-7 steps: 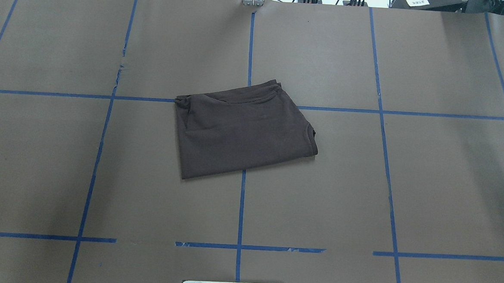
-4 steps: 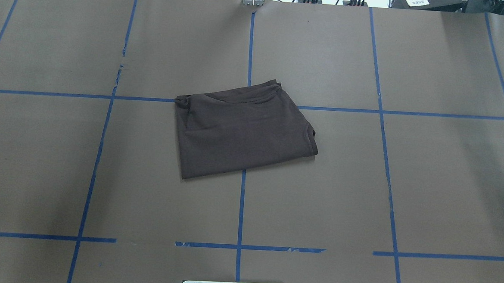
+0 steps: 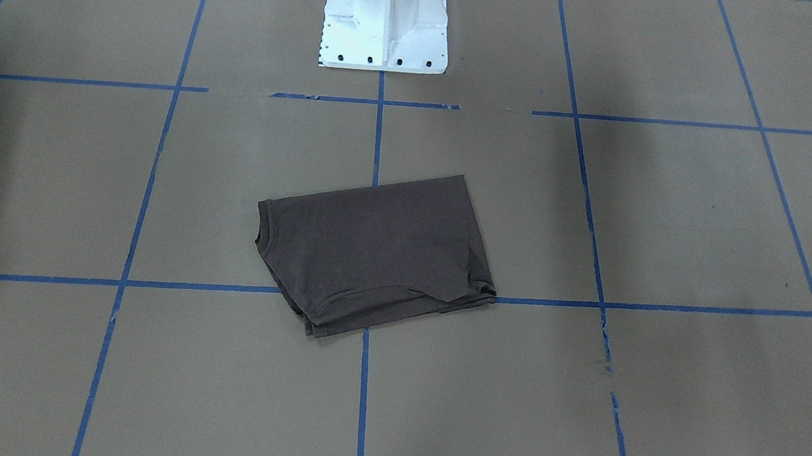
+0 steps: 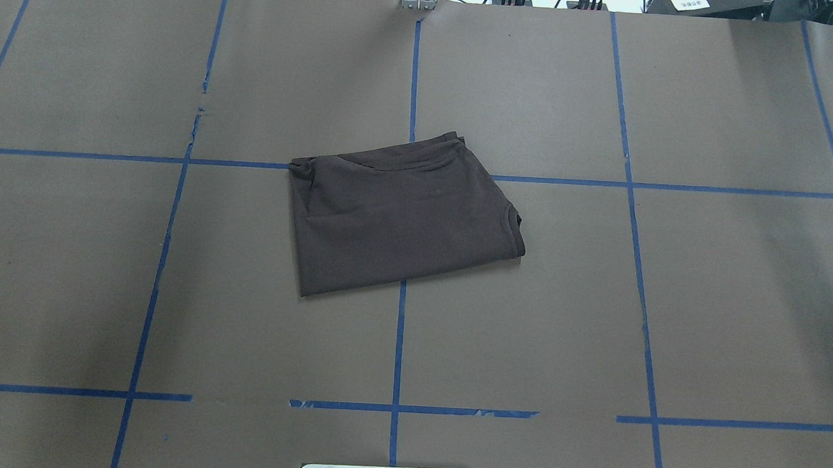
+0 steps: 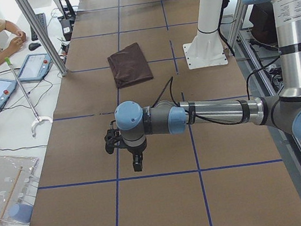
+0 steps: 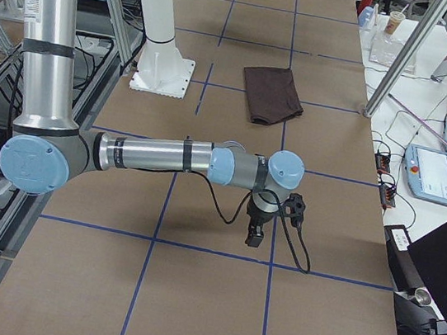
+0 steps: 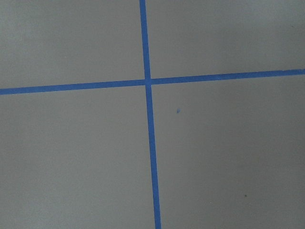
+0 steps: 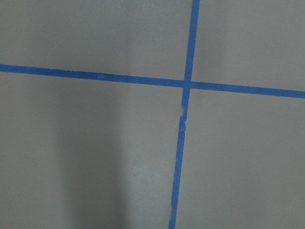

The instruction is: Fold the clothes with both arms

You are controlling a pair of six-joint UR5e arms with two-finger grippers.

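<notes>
The folded dark grey-brown T-shirt (image 4: 403, 215) lies flat on the brown paper table (image 4: 669, 311) in a compact, slightly skewed rectangle. It sits well apart from both sets of jaws, neither of which touches it. Its ribbed collar edge shows at one short side, and the stacked layers show along the side farthest from the white base pedestal (image 3: 386, 23). The left gripper (image 5: 138, 163) hangs from the outstretched left arm (image 5: 219, 112), pointing straight down above bare paper. The shirt is far beyond it, toward the middle of the table. The right gripper (image 6: 255, 235) hangs the same way from the right arm (image 6: 159, 154) at the opposite end, again with the shirt far off toward the centre. Each gripper shows only in a side view, so I cannot tell whether either pair of jaws stands apart or together. Nothing can be seen between them. Below the left jaws the wrist view shows only paper and a crossing of blue tape lines (image 7: 148, 119). Below the right jaws it shows a similar tape crossing (image 8: 184, 86).
</notes>
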